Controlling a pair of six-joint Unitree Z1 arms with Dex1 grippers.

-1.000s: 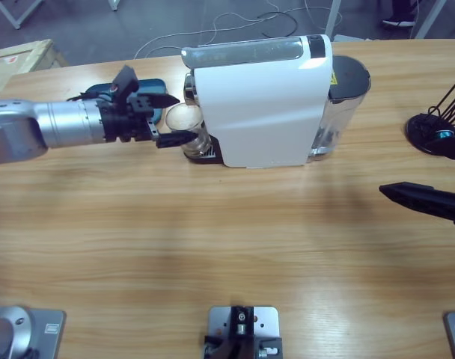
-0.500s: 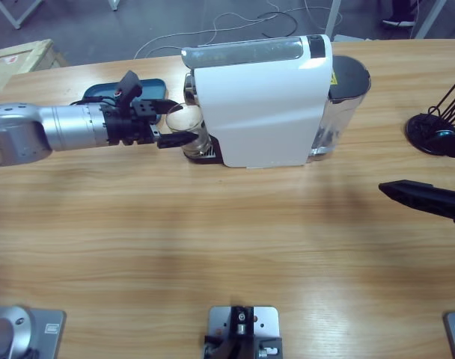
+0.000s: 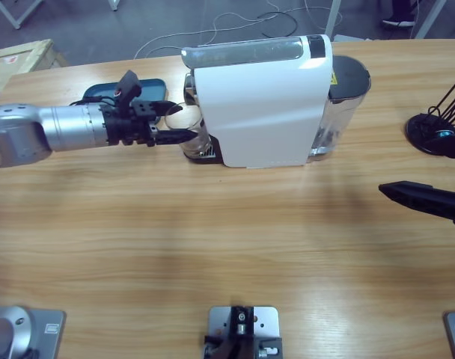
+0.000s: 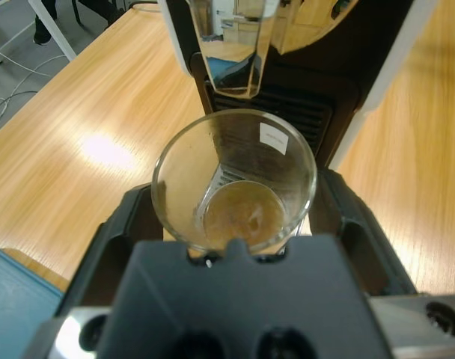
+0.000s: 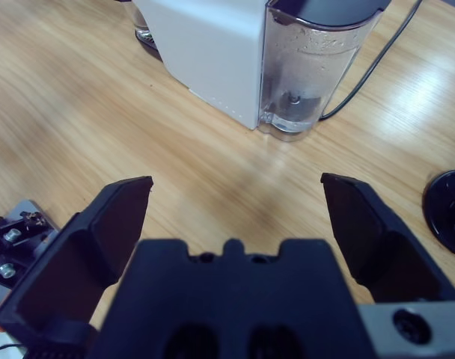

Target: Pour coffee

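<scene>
Wide bare table (image 3: 212,247) in front of the coffee machine (image 3: 261,105), which crowds the far edge. Left gripper (image 3: 170,124) closed around the clear glass (image 3: 187,127), jaws flanking it. Glass upright under the spout (image 4: 229,48), mouth up, on the drip tray. Coffee (image 4: 242,218): thin brown layer at its bottom. Right gripper (image 5: 235,217) spread wide, holding nothing, near the right edge.

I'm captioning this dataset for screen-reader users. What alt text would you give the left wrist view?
The left gripper has its jaws on either side of a clear glass tumbler holding a little brown coffee, standing under the spout of the coffee machine on a wooden table.
</scene>
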